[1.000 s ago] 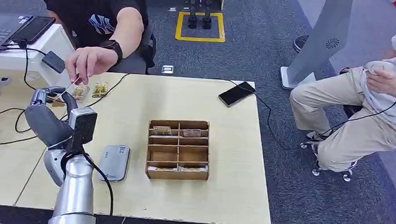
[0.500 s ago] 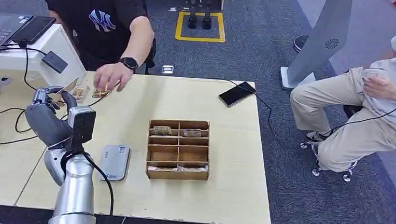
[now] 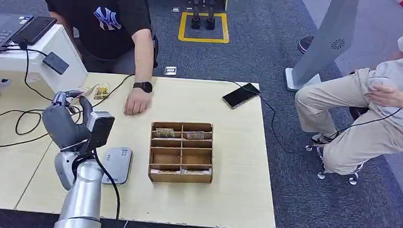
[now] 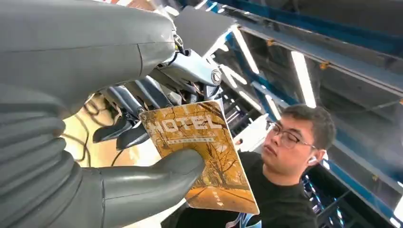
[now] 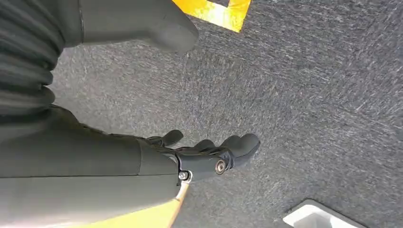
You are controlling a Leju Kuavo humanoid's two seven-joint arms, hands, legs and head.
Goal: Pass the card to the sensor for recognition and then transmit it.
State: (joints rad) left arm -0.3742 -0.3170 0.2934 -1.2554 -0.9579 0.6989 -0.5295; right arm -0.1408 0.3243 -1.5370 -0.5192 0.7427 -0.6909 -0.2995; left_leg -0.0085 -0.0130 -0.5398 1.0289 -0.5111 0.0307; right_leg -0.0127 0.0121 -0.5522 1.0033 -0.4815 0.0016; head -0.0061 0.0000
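You see the left robot hand raised above the left part of the bench. It holds the card. In the left wrist view the thick thumb presses on the printed face of the card, and the dark fingers are behind it, so the card is pinched between them. The card is yellow-orange with the word "MOTEL" on it, and most of it sticks out beyond the thumb, free in the air. In the head view you can see only a pale corner of the card just beside the top of the left robot hand.

The sensor, a flat grey device, lies on the bench below and a little to the right of the left robot hand, not touching it. The card is well above it.

Right of the sensor stands a wooden box with compartments; some of them contain cards.

The right robot hand hangs over the grey carpet. Its fingers are loosely bent and apart, and it holds nothing.

A person in a black shirt rests one hand on the bench, near the box. A phone lies at the far edge of the bench.
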